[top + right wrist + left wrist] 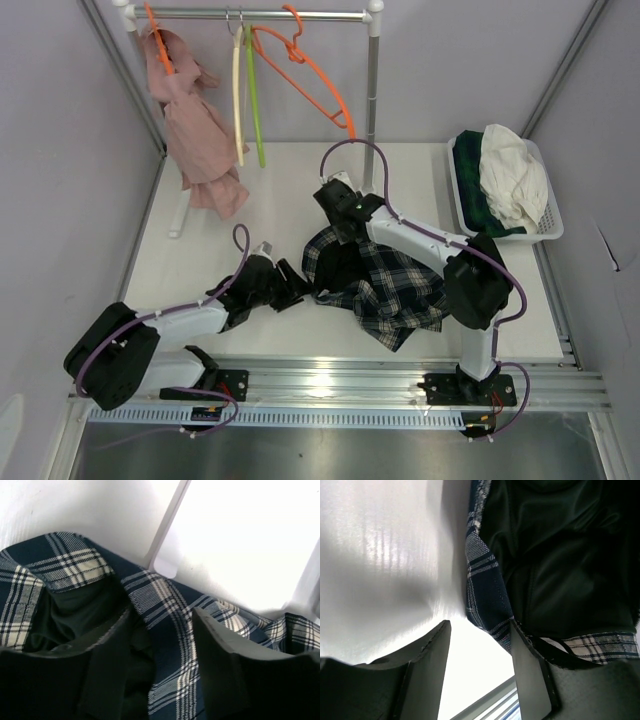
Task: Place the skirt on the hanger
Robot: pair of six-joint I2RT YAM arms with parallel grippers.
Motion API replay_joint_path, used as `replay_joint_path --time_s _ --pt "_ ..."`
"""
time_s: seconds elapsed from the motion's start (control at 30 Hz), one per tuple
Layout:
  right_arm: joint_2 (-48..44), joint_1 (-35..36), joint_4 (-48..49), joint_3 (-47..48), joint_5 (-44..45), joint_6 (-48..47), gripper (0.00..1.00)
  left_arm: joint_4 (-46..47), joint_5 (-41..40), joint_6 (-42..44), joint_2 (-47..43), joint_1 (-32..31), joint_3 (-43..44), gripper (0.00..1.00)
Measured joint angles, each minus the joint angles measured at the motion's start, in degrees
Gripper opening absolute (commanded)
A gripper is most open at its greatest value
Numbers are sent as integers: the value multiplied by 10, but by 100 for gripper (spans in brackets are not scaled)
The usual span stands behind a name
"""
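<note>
The plaid skirt (385, 285) lies crumpled on the table (200, 260) between both arms. Left gripper (480, 630): jaws parted, skirt edge reaching in between them, against one finger. Right gripper (161, 612): jaws parted, straddling a skirt fold.

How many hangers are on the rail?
4: an orange hanger holding the pink clothes at the left, a cream hanger, a green hanger beside it, and a bare orange hanger on the right.

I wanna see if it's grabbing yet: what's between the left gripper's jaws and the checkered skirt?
Nothing: the skirt's edge reaches in between the jaws, seen in the left wrist view. The open left gripper sits right at the edge of the skirt.
</note>
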Motion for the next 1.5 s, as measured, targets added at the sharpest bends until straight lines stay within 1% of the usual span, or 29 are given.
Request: replay_joint_path --time_s 0.03,0.17,0.27,0.33,0.4,0.7,0.77,0.8,0.83,0.87,0.9,0.93,0.97,1.0,1.03,1.13,1.23,1.37,1.5 --pt "0 -1 0 1 0 -1 52 3 2 0 0 0 0 60" --pt "0 -2 0 1 0 -3 48 11 2 -2 -17 0 0 63" --pt "0 -2 0 1 0 -5 46 11 1 0 -45 0 2 64" --pt "0 -2 0 1 0 -6 44 11 1 0 -48 0 11 64" --pt "0 -2 0 1 0 -6 41 10 1 0 -43 0 20 63" --pt "6 -4 -1 8 0 -9 38 -10 1 0 6 -3 31 57" --pt "6 -5 -1 10 -1 -10 34 -14 1 0 8 -4 31 54" --pt "6 -5 0 10 -1 -10 33 -15 1 0 10 -4 31 51" --pt "6 -6 0 11 -2 -10 31 -16 1 0 13 -4 32 39" --pt "6 -7 0 11 -2 -10 23 -16 1 -1 17 -4 34 33" --pt "6 -8 0 11 -2 -12 20 -16 1 1 23 -4 37 26" --pt "6 -9 0 11 -2 -11 18 -16 2 4 29 -4 40 12" --pt "6 -10 0 11 -2 -12 11 -16 3 7 38 -4 44 6" --pt "6 -11 0 12 -2 -13 7 -16 4 9 43 -5 46 0" --pt "6 -12 -1 12 -2 -12 0 -17 6 14 48 -5 49 0" --pt "6 -14 -5 12 3 -9 0 -37 8 32 50 -5 66 0" --pt "-2 -15 -18 12 11 -3 0 -85 2 65 27 -3 96 0" --pt "-54 -17 -49 12 23 15 0 -185 -14 128 -62 16 150 0" --pt "-138 -23 -96 46 42 36 0 -280 -23 199 -146 76 241 0"
